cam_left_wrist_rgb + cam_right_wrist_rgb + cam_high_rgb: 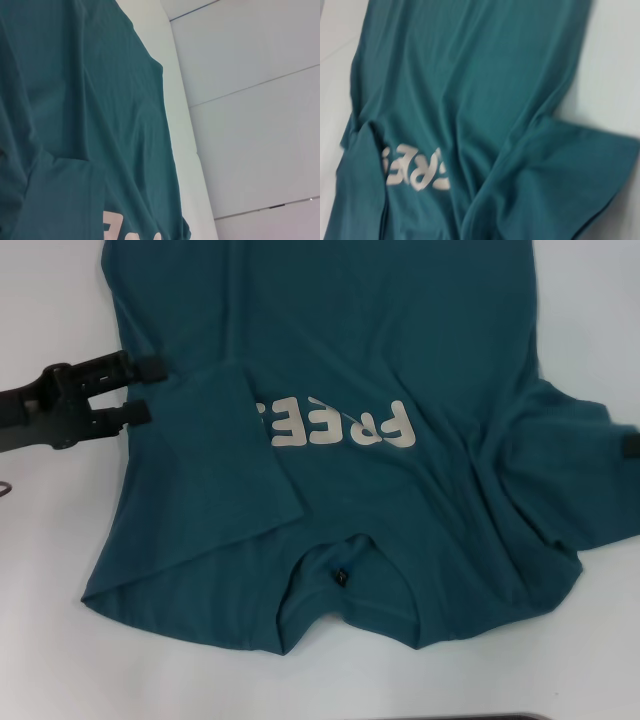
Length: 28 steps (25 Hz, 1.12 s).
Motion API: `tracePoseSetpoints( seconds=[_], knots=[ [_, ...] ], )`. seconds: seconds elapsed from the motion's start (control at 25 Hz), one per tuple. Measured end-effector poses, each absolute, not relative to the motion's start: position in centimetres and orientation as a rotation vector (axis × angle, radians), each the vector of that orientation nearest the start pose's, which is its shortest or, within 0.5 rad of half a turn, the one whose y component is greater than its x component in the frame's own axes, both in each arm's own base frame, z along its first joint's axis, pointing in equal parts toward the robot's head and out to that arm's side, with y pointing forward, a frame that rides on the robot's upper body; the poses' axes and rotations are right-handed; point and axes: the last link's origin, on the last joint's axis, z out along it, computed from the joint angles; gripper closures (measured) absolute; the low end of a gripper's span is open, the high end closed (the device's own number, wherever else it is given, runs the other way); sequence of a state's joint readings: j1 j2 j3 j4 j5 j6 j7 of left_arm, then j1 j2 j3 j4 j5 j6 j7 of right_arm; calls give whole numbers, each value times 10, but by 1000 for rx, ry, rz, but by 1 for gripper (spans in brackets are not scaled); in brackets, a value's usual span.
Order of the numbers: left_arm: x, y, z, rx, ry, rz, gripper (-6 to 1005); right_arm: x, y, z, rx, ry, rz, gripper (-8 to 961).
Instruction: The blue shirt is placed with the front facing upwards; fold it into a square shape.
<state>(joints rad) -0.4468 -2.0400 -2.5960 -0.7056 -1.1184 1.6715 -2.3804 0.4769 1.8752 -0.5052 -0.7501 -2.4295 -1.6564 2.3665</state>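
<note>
The blue shirt (pixel 400 330) lies front up on the white table (pixel 50 590), its collar (pixel 345 550) toward the near edge. Off-white letters (pixel 345 425) cross the chest. The sleeve on my left (pixel 215 455) is folded inward and covers the end of the lettering. The other sleeve (pixel 575 465) lies spread out to the right. My left gripper (pixel 145 390) stands open at the shirt's left edge, fingertips over the fold, holding nothing. Only a black bit of my right gripper (pixel 632 445) shows at the right border. Both wrist views show the shirt (pixel 75 100) (pixel 470 75).
White tabletop (pixel 590 300) surrounds the shirt on the left, right and near side. The shirt's lower body runs out of the head view at the top. A dark strip (pixel 520 717) marks the table's near edge.
</note>
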Motion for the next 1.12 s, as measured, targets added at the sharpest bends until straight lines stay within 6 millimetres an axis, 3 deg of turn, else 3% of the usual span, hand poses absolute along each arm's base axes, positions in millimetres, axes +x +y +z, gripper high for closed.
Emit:
tracePoseSetpoints(
  seconds=[0.2,0.6,0.8,1.12],
  knots=[
    [-297,306,41,-2143,-2024,-957,61,361,302,125,-2028,1925,353,937],
    [-297,305,42,-2141,-2025,-963,61,360,311,148,-1973,1884,370,925],
    [-298,305,44,-2133,-2023,-974,61,349,322,152,-1988,1860,394,919],
    [-300,304,47,-2111,-2021,-998,61,322,326,136,-2149,1883,416,910]
  ],
)
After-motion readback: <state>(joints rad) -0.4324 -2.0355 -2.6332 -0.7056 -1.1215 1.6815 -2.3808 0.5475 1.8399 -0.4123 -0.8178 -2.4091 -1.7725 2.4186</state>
